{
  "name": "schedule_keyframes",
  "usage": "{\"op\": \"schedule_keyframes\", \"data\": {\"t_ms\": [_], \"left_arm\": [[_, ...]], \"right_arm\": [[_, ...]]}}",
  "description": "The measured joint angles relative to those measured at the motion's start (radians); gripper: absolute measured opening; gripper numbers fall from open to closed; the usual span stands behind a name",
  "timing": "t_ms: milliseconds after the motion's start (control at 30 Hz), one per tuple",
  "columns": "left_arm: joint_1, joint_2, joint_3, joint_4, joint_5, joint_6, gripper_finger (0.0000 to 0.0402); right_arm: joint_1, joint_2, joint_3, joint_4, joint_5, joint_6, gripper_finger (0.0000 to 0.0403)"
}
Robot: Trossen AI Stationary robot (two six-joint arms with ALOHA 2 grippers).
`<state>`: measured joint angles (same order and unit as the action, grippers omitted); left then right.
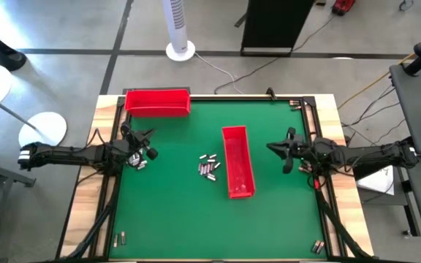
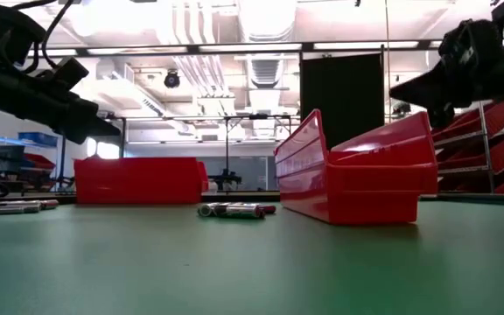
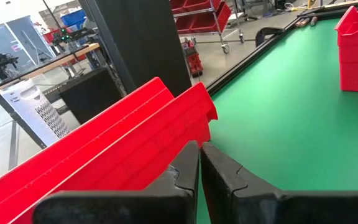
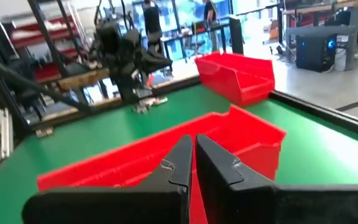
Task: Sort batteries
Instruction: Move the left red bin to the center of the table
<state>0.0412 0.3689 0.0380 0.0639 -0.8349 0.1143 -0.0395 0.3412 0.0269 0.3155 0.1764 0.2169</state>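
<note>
A loose cluster of small silvery batteries [image 1: 209, 168] lies on the green mat, left of a long narrow red tray [image 1: 237, 161]; it also shows in the low view [image 2: 234, 210]. A few more batteries [image 1: 141, 162] lie beside my left gripper [image 1: 149, 136]. That gripper hovers shut above the mat's left side, nothing between its fingers [image 3: 199, 158]. A wider red tray [image 1: 157, 102] stands at the far left. My right gripper [image 1: 271, 148] hangs shut right of the long tray, with nothing between its fingers [image 4: 193, 152].
A few stray batteries lie at the near left corner [image 1: 119, 237] and the near right corner [image 1: 318, 247]. A black frame [image 1: 320, 175] borders the mat. Open green mat stretches along the near side [image 1: 196, 226].
</note>
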Motion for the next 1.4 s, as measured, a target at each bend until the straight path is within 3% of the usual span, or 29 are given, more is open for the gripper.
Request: {"op": "schedule_keyframes", "data": {"t_ms": [200,433,600,667,900,1067,1400], "left_arm": [[0.000,0.000,0.000,0.000,0.000,0.000,0.0000],[0.000,0.000,0.000,0.000,0.000,0.000,0.0000],[0.000,0.000,0.000,0.000,0.000,0.000,0.0000],[0.000,0.000,0.000,0.000,0.000,0.000,0.0000],[0.000,0.000,0.000,0.000,0.000,0.000,0.0000],[0.000,0.000,0.000,0.000,0.000,0.000,0.0000],[0.001,0.000,0.000,0.018,-0.012,0.029,0.0000]], "right_arm": [[0.000,0.000,0.000,0.136,0.000,-0.047,0.0013],[0.000,0.000,0.000,0.172,-0.012,0.099,0.0013],[0.014,0.000,0.000,0.214,-0.234,0.114,0.0013],[0.029,0.000,0.000,0.226,-0.272,0.125,0.0013],[0.135,0.002,0.000,0.254,-0.264,0.125,0.0013],[0.216,0.005,0.029,0.258,-0.181,0.115,0.0013],[0.288,0.188,0.124,0.259,-0.128,0.111,0.0013]]}}
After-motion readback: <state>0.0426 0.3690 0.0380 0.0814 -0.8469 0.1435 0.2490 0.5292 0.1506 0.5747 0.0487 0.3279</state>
